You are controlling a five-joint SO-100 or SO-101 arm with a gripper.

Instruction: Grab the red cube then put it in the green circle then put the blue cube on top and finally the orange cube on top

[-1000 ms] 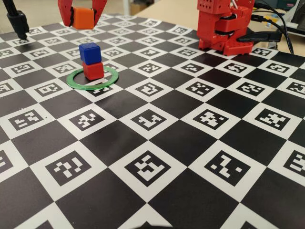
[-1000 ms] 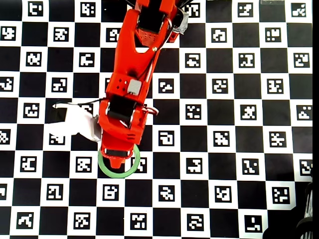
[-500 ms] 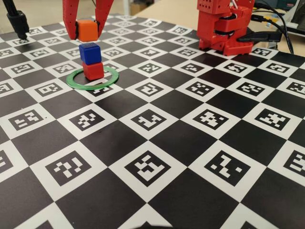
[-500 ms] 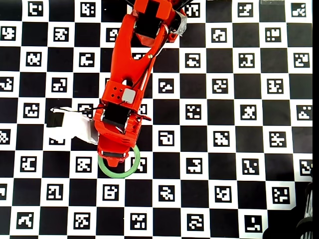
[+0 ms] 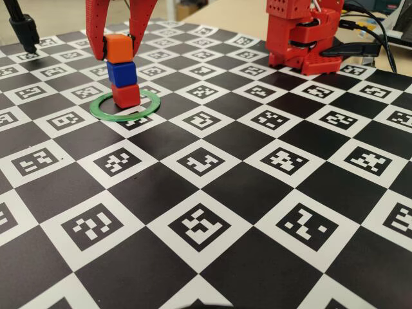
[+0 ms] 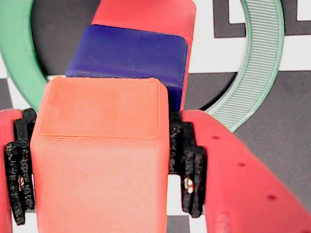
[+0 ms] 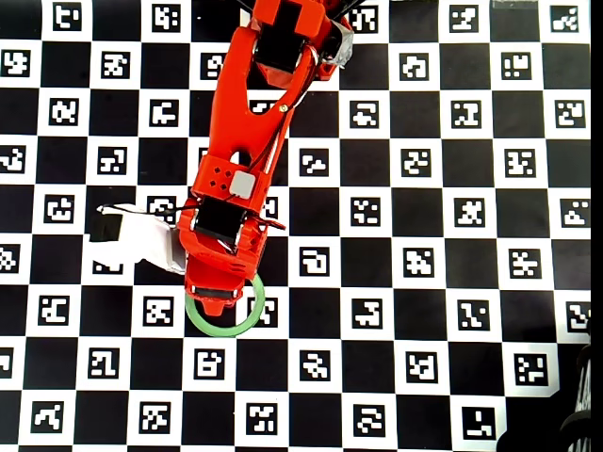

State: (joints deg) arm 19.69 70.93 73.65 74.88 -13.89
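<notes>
Lowered since the earlier frames, the orange cube (image 5: 117, 47) now sits just above the blue cube (image 5: 121, 73) in the fixed view, where a second ago it hung well clear of the stack; whether the two faces touch cannot be told. The gripper (image 5: 118, 46) has its red fingers (image 5: 97, 32) clamped on the orange cube's two sides, and the wrist view shows the black pads (image 6: 187, 162) pressed against the cube (image 6: 99, 155) on either hand. Below it in that view, toward 12 o'clock, lie the blue cube (image 6: 131, 56) and past it the red cube (image 6: 146, 14). In the fixed view the red cube (image 5: 126, 95) stands inside the green circle (image 5: 124, 105) with the blue cube squarely on top. From overhead the arm (image 7: 250, 141) reaches down toward 6 o'clock across the checkered desk (image 7: 452, 282) and covers the stack, leaving only the lower arc of the green circle (image 7: 226, 329) showing. The arm's red base (image 5: 302, 38) stands at about 3 o'clock from the stack in the fixed view, well apart from it.
</notes>
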